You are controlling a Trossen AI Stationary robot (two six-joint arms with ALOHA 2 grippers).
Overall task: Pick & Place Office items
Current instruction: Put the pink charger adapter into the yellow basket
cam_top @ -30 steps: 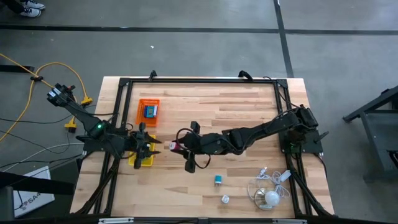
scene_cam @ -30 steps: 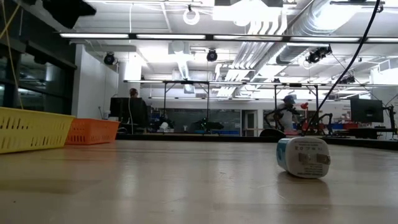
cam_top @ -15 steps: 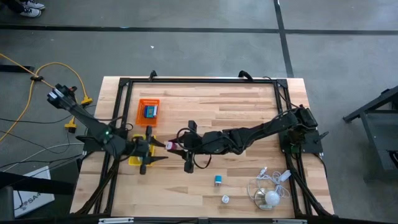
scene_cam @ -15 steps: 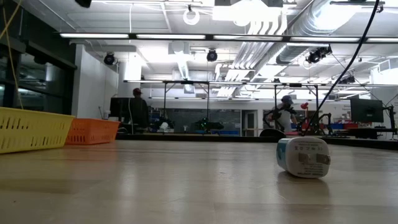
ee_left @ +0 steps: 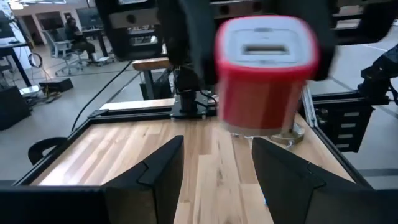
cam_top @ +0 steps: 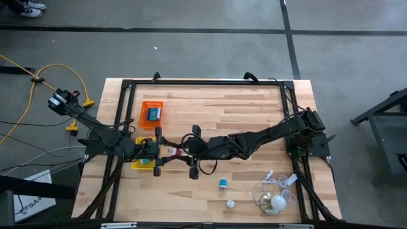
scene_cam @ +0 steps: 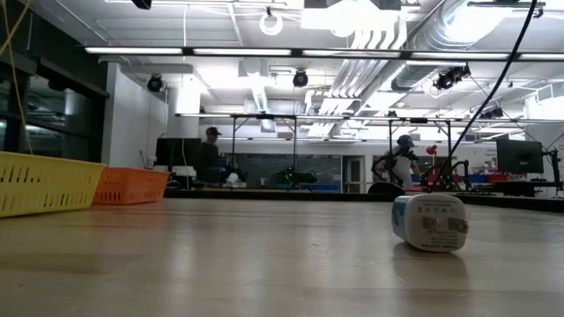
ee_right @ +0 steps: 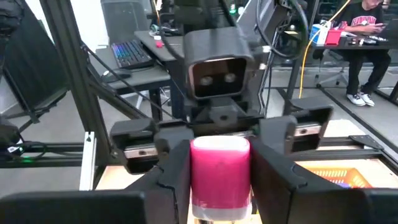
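Note:
A pink block with a white end (cam_top: 172,151) (ee_right: 219,169), one of the office items, hangs over the table's left middle with my right gripper (cam_top: 179,152) (ee_right: 219,186) shut on it. My left gripper (cam_top: 162,152) (ee_left: 214,163) faces it from the left. It is level and open, its fingers just below the block (ee_left: 264,74), with nothing between them. A blue item (cam_top: 223,184) and a white one (cam_top: 231,203) lie on the table near the front. Another blue item (cam_top: 153,114) lies in the orange tray (cam_top: 145,121). My right gripper pinches the pink block by two opposite sides (ee_right: 198,174) between its two fingers (ee_right: 171,177). The fingers reach in about level from the table's right. The block is lifted clear of the table, its white end toward my left gripper.
A yellow tray (cam_top: 140,164) (scene_cam: 44,183) lies under my left arm, next to the orange tray (scene_cam: 132,185). A white cable bundle with a round piece (cam_top: 275,196) lies at the front right. A white and teal block (scene_cam: 429,222) lies close to the low camera. People are in the room behind.
My left gripper has moved from over the yellow tray toward the table's right, up to the pink block. It has tipped from slanting a little down to level. My right gripper has kept still with the block.

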